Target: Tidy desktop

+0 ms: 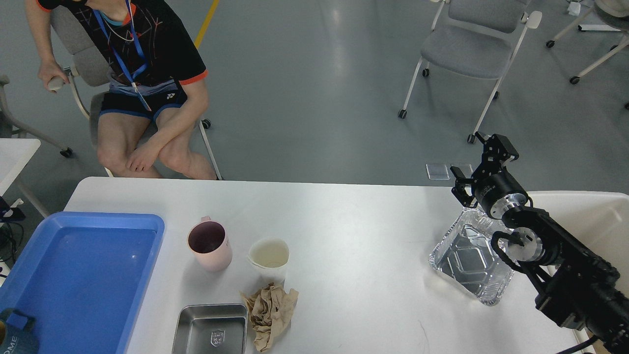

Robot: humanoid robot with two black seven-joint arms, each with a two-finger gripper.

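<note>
Fingers of the right gripper (pixel 479 164) spread apart, holding nothing, point nearly level past the crinkled silver foil tray (pixel 469 258), well above the table.

Grey floor (pixel 319 88), wheeled grey chair (pixel 467 49) beyond.

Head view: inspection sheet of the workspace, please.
Surface: white rectangular desktop, faintly scuffed.
Job's things: pink plastic mug, white paper cup, crumpled brown paper, steel rectangular tray, foil rectangular container.
Clutter: blue plastic tray at left; cream-white bin at right.
Grippers: right gripper open, empty, above the far edge; left not in view.
Cables: nothing seen on the surface.
Surroundings: seated person, grey chair.
</note>
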